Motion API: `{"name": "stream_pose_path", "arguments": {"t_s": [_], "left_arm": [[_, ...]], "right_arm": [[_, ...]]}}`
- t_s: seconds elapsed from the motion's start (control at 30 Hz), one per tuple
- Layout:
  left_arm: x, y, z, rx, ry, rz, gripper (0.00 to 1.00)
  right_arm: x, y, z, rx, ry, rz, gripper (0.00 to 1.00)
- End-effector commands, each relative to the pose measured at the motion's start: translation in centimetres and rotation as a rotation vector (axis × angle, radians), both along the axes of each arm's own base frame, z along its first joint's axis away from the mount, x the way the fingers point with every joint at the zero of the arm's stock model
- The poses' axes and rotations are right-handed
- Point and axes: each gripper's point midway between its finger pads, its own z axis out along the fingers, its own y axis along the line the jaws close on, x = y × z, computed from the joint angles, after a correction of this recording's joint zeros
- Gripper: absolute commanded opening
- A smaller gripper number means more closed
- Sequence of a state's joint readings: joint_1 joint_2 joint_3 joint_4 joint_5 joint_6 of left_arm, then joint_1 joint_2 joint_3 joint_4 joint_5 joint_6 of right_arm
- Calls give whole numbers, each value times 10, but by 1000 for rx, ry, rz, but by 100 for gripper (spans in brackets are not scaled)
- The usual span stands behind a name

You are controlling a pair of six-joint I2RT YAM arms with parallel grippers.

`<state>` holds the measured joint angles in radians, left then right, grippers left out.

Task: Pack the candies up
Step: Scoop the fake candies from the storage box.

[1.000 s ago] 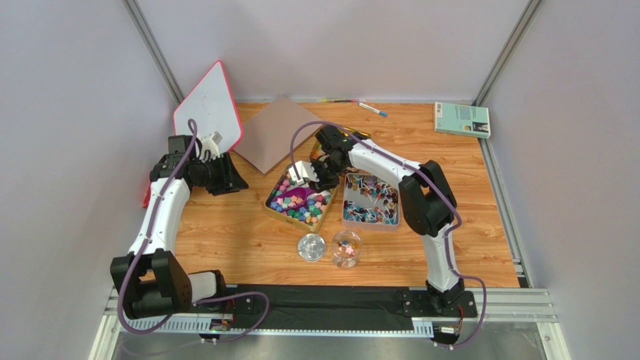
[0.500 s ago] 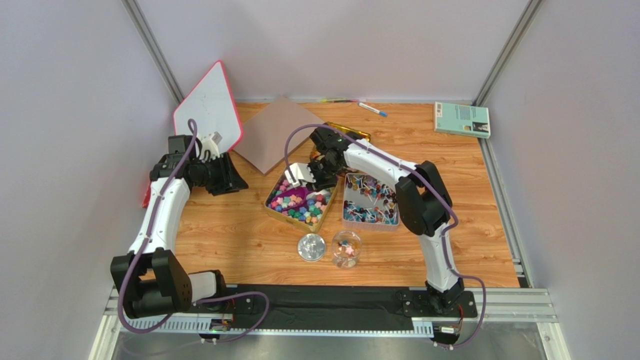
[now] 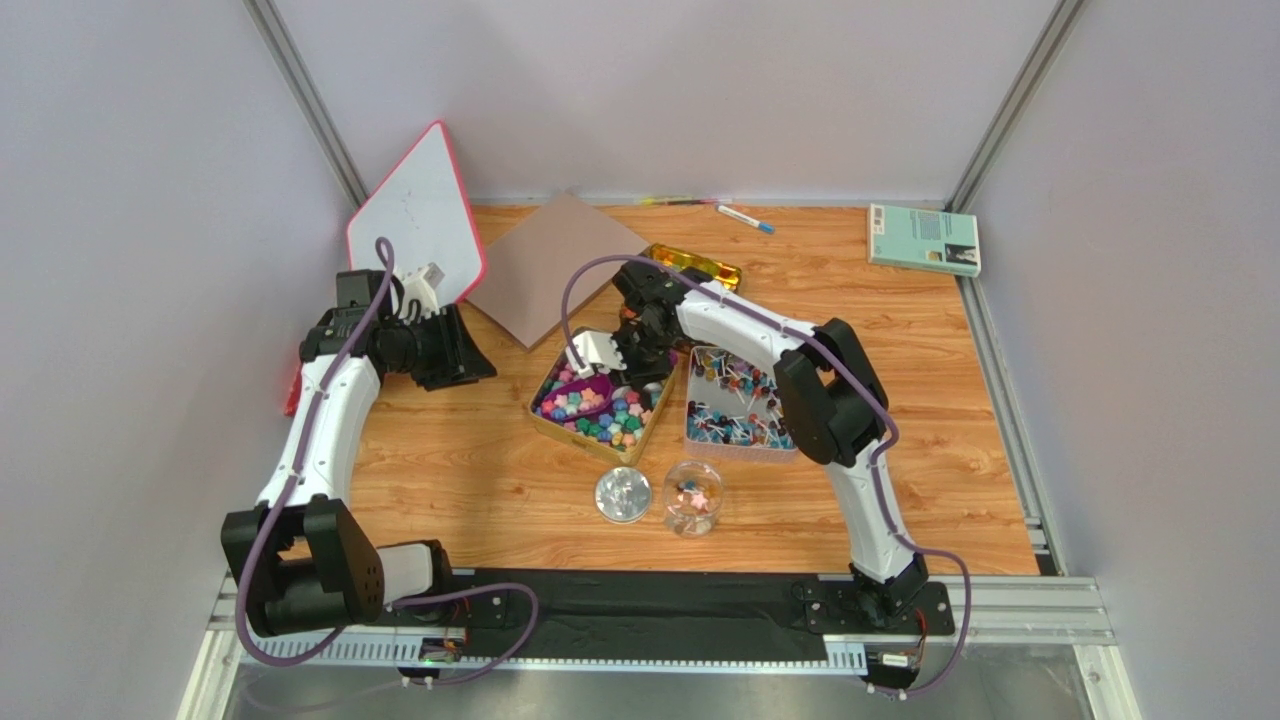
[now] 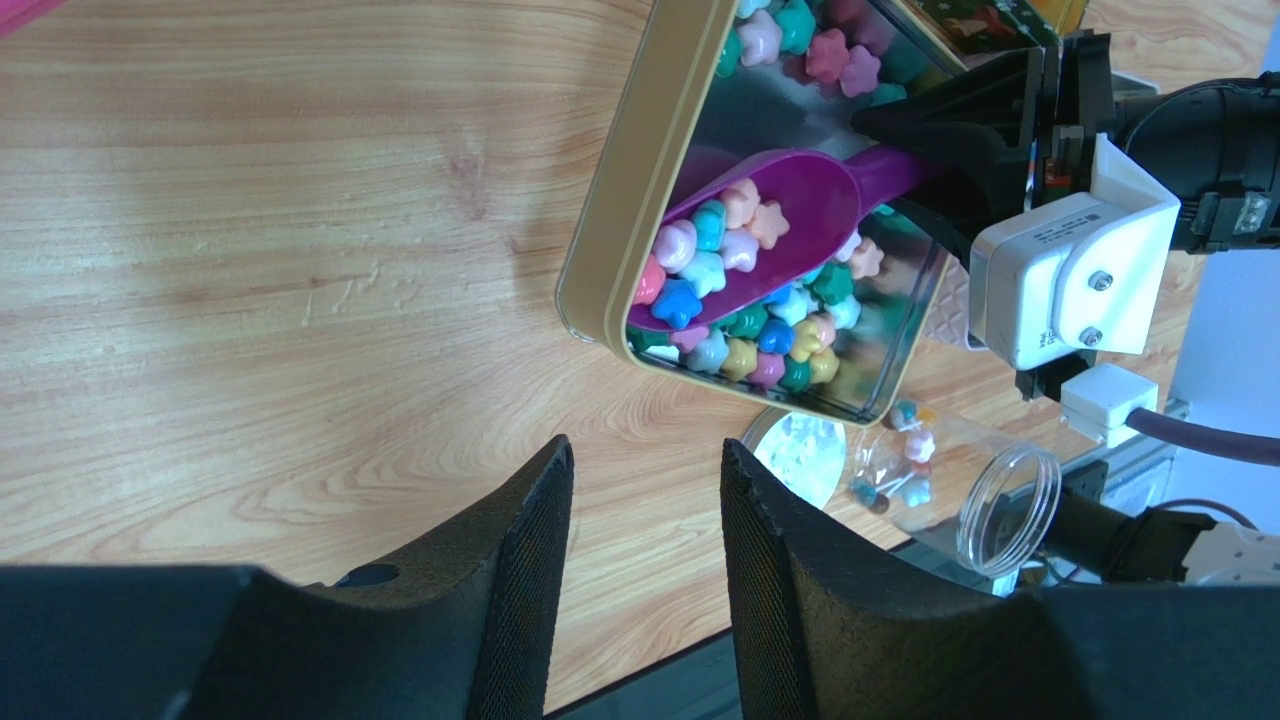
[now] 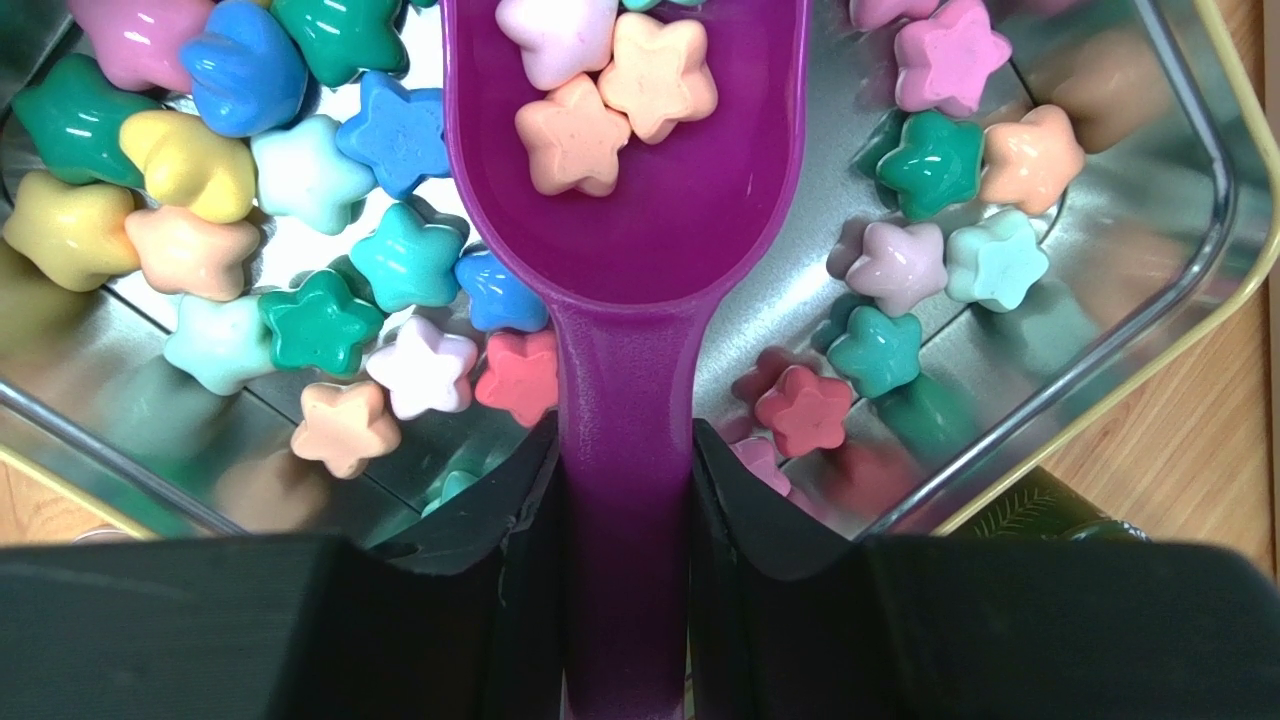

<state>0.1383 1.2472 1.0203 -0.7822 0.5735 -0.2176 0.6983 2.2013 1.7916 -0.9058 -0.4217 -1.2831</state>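
Star-shaped pastel candies point(image 5: 323, 315) fill a gold-rimmed tin point(image 3: 649, 425) in the middle of the table. My right gripper point(image 5: 624, 450) is shut on the handle of a purple scoop point(image 5: 631, 195). The scoop's bowl lies in the tin with several candies in it. The left wrist view shows the same scoop point(image 4: 751, 225) loaded with stars. A second box point(image 3: 739, 447) to the right holds small lollipops. In front stands an open clear jar point(image 3: 693, 495) holding a few pieces, its lid point(image 3: 622, 494) beside it. My left gripper point(image 4: 643, 480) hangs open over bare wood, left of the tin.
A white board with a red edge point(image 3: 418, 210) leans at the back left, a brown sheet point(image 3: 549, 263) lies next to it. A gold packet point(image 3: 694, 267), pens point(image 3: 744, 219) and a green book point(image 3: 923, 237) lie along the back. Grey walls close both sides.
My right arm has moved down a little over the star tin, keeping its hold on the scoop. The left arm has stayed still.
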Motion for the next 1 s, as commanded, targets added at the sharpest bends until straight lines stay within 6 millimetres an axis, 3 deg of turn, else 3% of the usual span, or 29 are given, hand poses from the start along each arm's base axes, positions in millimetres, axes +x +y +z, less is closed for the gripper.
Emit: {"name": "stream_pose_path", "arguments": {"t_s": [0.0, 0.1, 0.27, 0.43, 0.47, 0.67, 0.73, 0.77, 0.83, 0.97], "left_arm": [[6, 2, 13, 6, -59, -4, 48], [5, 2, 15, 6, -63, -5, 48], [7, 0, 17, -6, -72, -11, 48], [9, -1, 18, -12, -75, -12, 48], [9, 0, 19, -10, -78, -15, 48], [9, 0, 22, -3, -80, -19, 47], [9, 0, 23, -7, -83, -21, 47], [9, 0, 25, -8, -88, -20, 47], [11, -1, 25, -9, -97, -20, 47], [12, -1, 25, 1, -119, -44, 49]], "right_arm": [[-8, -4, -11, -26, 59, -32, 0], [-3, -6, 4, 14, 60, -78, 0], [4, -16, 48, 151, 76, -143, 0], [-5, -26, 58, 237, 170, -214, 0], [-2, -25, 69, 276, 148, -217, 0], [-13, -26, 84, 353, 171, -266, 0], [-16, -30, 100, 370, 141, -272, 0], [-20, -34, 99, 361, 145, -278, 0], [-24, -42, 116, 369, 95, -281, 0], [-38, -83, 128, 288, 24, -279, 0]]}}
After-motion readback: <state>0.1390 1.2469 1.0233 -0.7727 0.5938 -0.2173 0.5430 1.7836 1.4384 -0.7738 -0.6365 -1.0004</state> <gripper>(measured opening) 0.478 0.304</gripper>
